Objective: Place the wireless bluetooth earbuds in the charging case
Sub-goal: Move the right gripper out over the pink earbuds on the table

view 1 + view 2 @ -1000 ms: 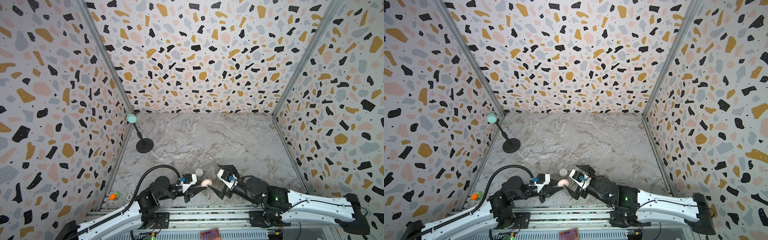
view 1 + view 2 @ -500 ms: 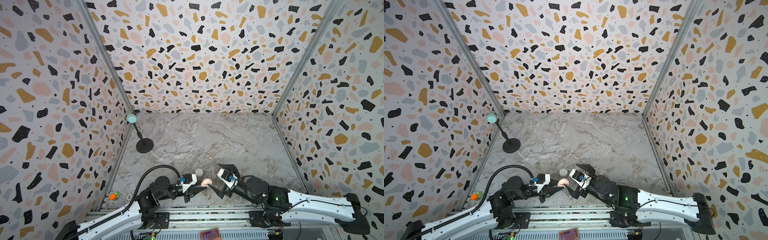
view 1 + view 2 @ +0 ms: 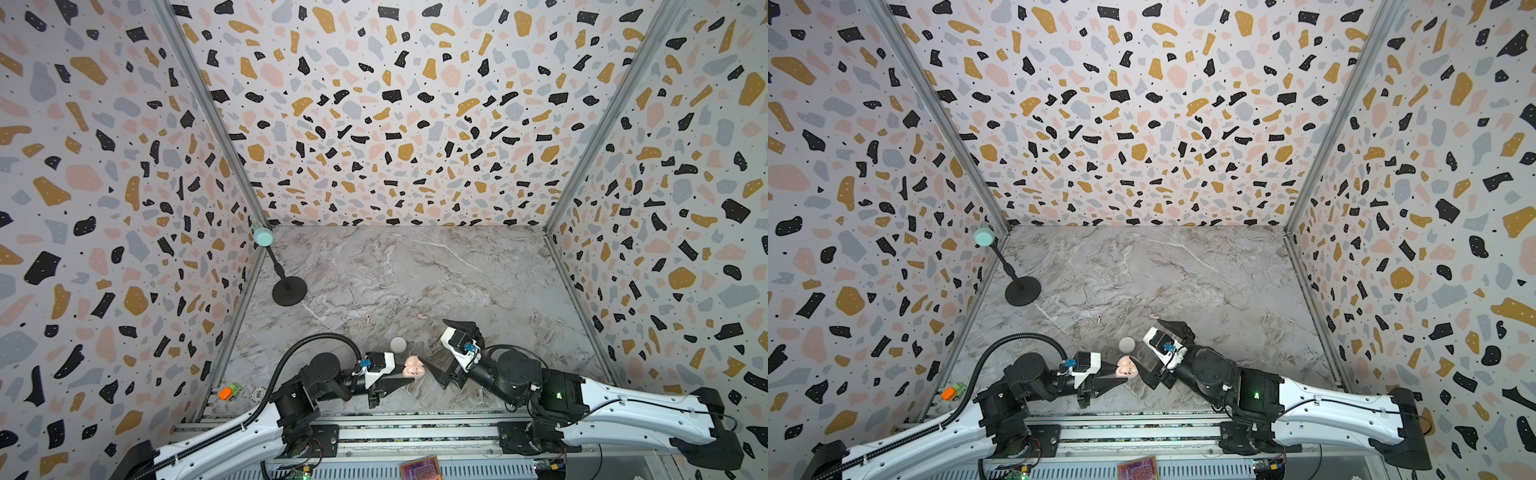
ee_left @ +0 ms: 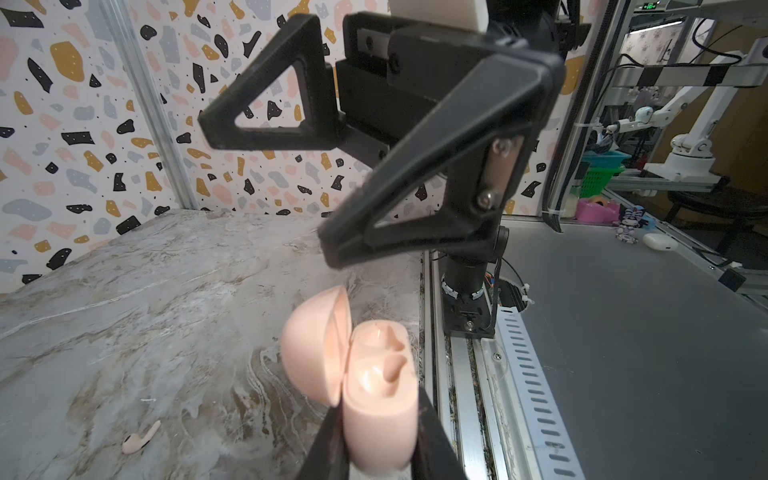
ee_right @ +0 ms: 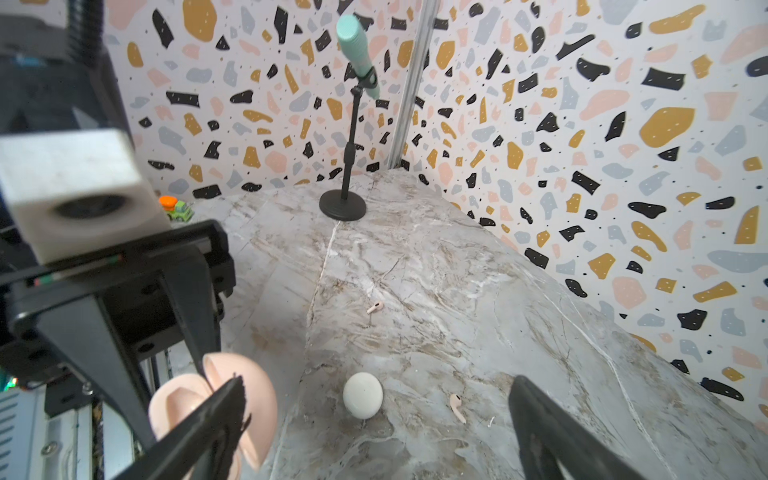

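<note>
no readable text, no brand or label legible, green display [image 4: 650, 6] digits too blurred to read

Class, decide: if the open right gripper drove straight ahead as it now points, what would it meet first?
Probably the microphone stand, roughly ahead of the right gripper; depth is unclear.

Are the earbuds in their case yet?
Not yet. Done: the pink case is open, its slots empty. In hand: the left gripper holds it; the right gripper is open beside it. Left: two pink earbuds lie on the table.
</note>
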Motion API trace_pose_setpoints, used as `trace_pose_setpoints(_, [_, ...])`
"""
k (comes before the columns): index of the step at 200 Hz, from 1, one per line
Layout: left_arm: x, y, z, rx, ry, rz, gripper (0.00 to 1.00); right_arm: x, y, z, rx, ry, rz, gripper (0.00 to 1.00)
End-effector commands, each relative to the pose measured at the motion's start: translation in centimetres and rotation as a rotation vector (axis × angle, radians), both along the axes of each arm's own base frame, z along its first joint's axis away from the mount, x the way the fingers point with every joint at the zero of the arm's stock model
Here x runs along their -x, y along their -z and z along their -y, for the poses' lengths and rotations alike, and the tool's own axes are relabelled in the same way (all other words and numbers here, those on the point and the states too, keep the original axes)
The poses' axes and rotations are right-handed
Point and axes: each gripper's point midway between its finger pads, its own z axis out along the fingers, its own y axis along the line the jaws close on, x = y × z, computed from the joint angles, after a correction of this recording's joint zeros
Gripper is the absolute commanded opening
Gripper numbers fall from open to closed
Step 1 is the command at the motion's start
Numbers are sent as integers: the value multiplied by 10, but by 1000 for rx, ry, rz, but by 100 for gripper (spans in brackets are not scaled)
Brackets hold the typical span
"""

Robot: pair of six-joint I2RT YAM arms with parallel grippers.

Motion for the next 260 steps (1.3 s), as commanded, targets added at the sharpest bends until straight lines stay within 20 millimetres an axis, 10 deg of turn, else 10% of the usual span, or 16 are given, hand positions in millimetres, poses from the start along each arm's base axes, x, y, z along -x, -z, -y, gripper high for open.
trace_pose_setpoints(1, [-5, -29, -3, 63, -39, 94, 0, -10, -39, 20, -146, 99, -59, 99])
trace_pose_setpoints(93, [-40, -74, -46, 101, -362, 244, 0, -58, -15, 45, -126, 263, -321, 99])
trace_pose_setpoints(260, [-66, -66, -94, 156, -660, 321, 0, -161, 140, -1, 371, 387, -518, 87])
